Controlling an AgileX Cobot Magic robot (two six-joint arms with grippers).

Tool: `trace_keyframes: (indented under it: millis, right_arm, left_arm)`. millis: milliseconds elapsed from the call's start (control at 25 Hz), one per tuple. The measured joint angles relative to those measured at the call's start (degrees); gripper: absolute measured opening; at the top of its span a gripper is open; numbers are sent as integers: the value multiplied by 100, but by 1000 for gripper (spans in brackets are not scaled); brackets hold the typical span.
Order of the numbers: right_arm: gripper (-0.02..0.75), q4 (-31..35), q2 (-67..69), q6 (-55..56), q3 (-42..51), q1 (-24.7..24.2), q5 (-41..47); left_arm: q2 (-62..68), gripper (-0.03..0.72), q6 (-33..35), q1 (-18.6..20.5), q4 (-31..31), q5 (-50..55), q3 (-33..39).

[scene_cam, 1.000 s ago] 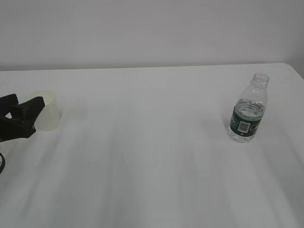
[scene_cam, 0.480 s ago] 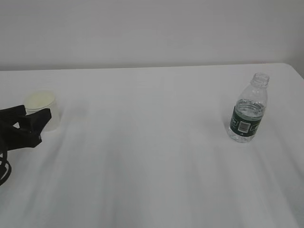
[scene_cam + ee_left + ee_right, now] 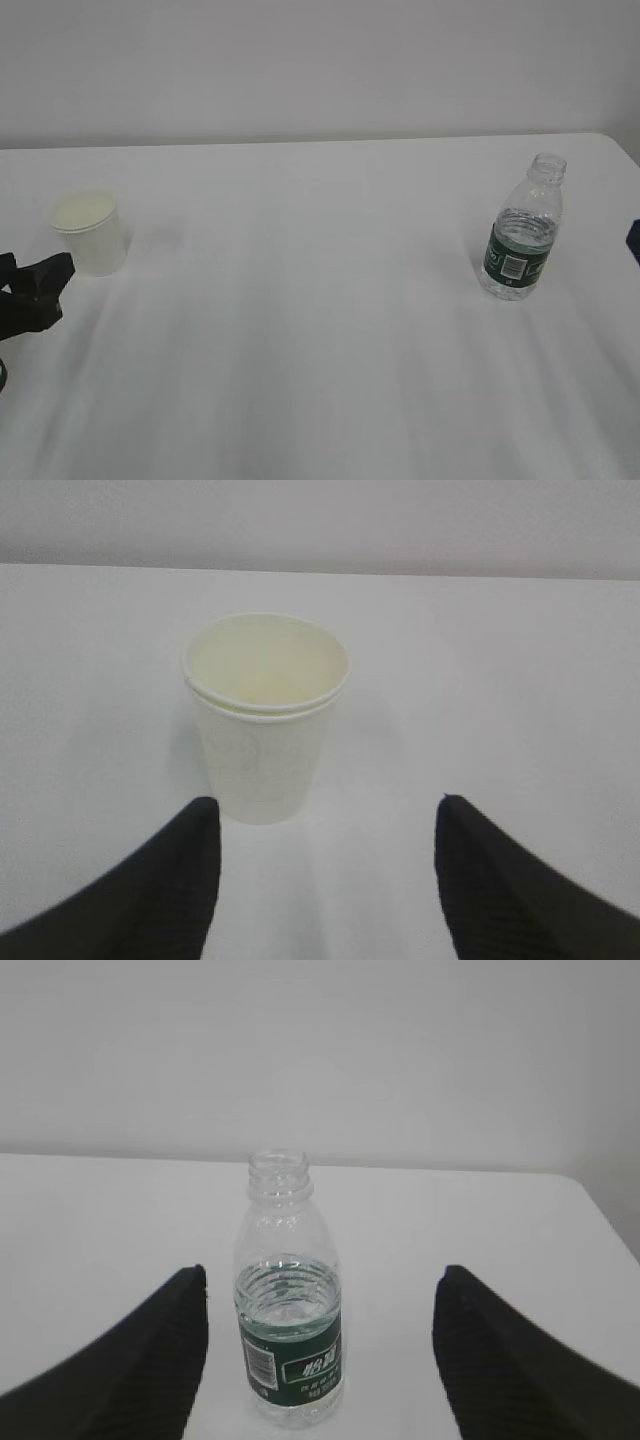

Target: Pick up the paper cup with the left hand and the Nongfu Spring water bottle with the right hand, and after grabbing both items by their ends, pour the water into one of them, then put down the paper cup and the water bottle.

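The paper cup is seen upright, dead ahead of the open, empty left tool; the Nongfu Spring water bottle likewise faces the open right tool.

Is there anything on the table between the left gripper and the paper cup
Nothing visible. In the left wrist view the left gripper stands open with the paper cup upright just ahead of its fingers, only bare white table between them. The exterior view shows the same gap with nothing in it.
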Motion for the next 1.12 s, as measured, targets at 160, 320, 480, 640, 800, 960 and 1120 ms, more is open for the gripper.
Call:
trace_keyframes:
  millis: [160, 320, 480, 640, 800, 960, 1120]
  right_arm:
    - [536, -60, 1056, 35, 0, 0, -921]
    - [536, -73, 2140, 165, -50, 0, -1687]
    - [536, -117, 2929, 236, -95, 0, -1762]
    - [536, -265, 3354, 249, -237, 0, -1762]
    - [571, -567, 3538, 251, -449, 0, -1785]
    - [655, -647, 3660, 261, -637, 0, -1801]
    - [670, -651, 3816, 261, -796, 0, -1810]
  left_arm:
    - [0, 482, 0, 0, 0, 0, 9]
    - [0, 482, 0, 0, 0, 0, 9]
    - [0, 481, 0, 0, 0, -4, 9]
    - [0, 474, 0, 0, 0, -4, 9]
    - [0, 473, 0, 0, 32, -4, 9]
    - [0, 468, 0, 0, 45, -4, 9]
    - [0, 467, 0, 0, 56, -4, 9]
